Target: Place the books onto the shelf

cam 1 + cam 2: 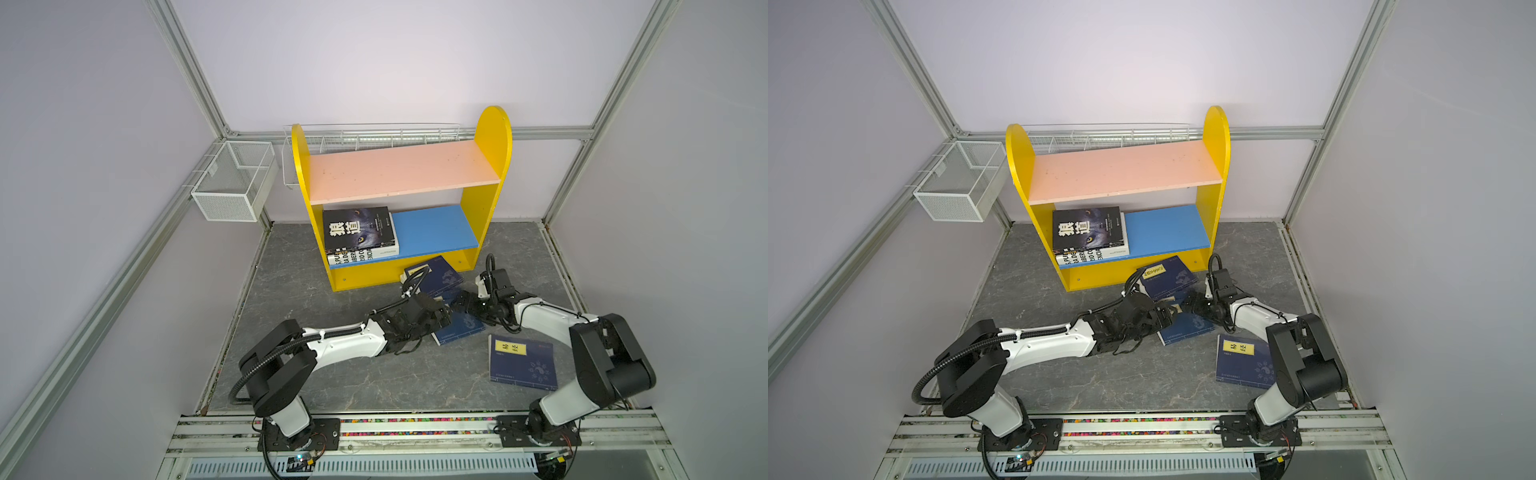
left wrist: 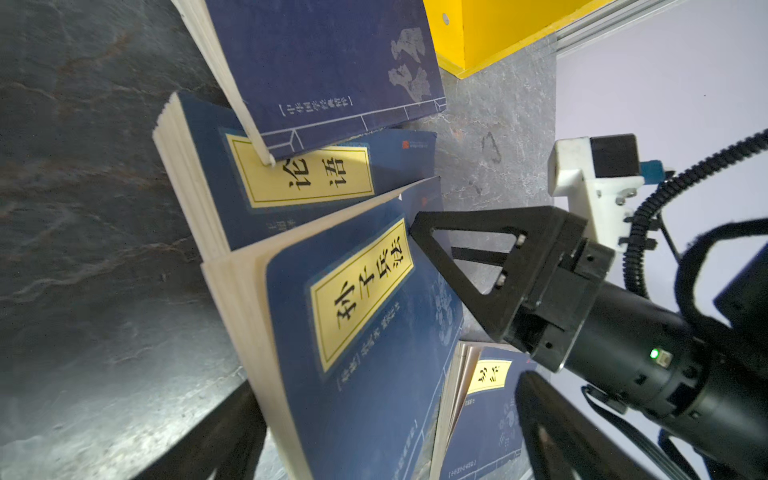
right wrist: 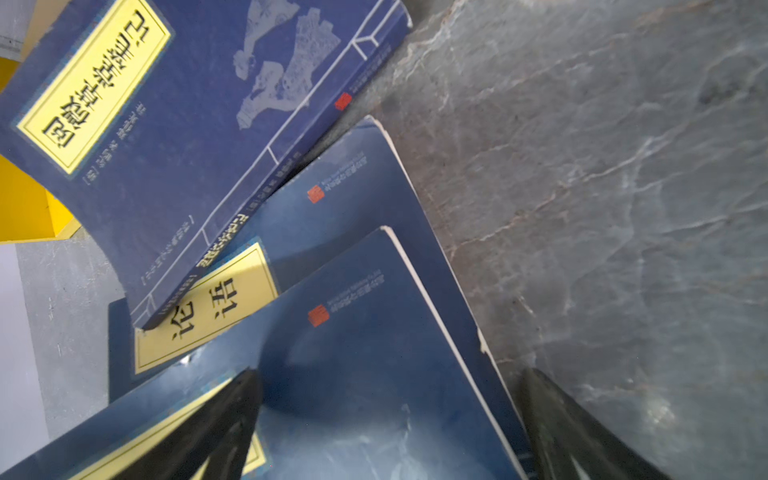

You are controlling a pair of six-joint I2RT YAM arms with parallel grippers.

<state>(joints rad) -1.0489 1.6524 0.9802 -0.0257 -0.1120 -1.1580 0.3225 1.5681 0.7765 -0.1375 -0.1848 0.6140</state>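
The black book [image 1: 357, 228] reads 狼道 — the white book [image 1: 350, 260] beneath shows only fragments: "BERA", "ENCIA". Yellow labels — a navy book [image 2: 307, 178] says 论语, a second navy book [image 2: 365, 324] 孙子兵法, a third navy book [image 1: 523, 362] 易经.

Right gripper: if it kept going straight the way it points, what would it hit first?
Likely the nearest navy book, whose edge sits between the open jaws of the right gripper; depth is unclear.

4 navy bks [image 1: 523, 361], 1 black bk [image 1: 357, 228] showing, 1 white bk [image 1: 353, 258], 1 shelf [image 1: 494, 137], 2 wire baskets [image 1: 228, 183], 2 arms [image 1: 340, 345].
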